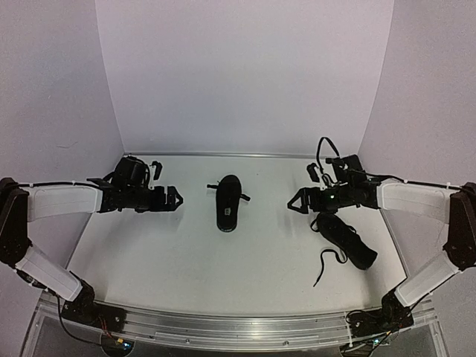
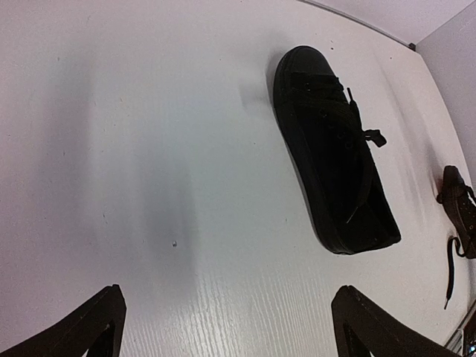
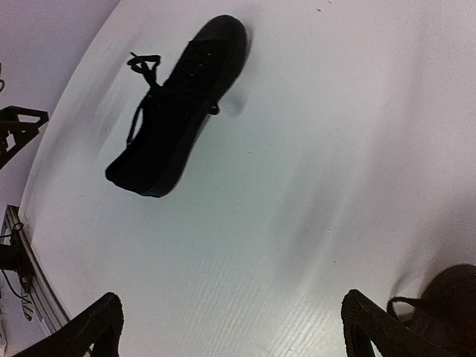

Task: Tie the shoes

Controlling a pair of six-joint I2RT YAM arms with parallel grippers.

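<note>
The top view looks down from above and behind the arm bases (image 1: 78,305), taking in the whole surface (image 1: 149,253). Each wrist view sits low and close, facing the middle past the tips of the left claw (image 2: 230,327) or the right claw (image 3: 232,327). All three share the centre shoe (image 1: 227,202). Both wrist views also clip the second shoe (image 2: 460,212).

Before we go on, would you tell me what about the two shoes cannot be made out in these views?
Centre shoe: whether its laces are knotted; black on black, too small in the top view, indistinct in both wrist views.
Right shoe: far end hidden under the right arm in the top view; cut off by the frame edge in both wrist views.
</note>
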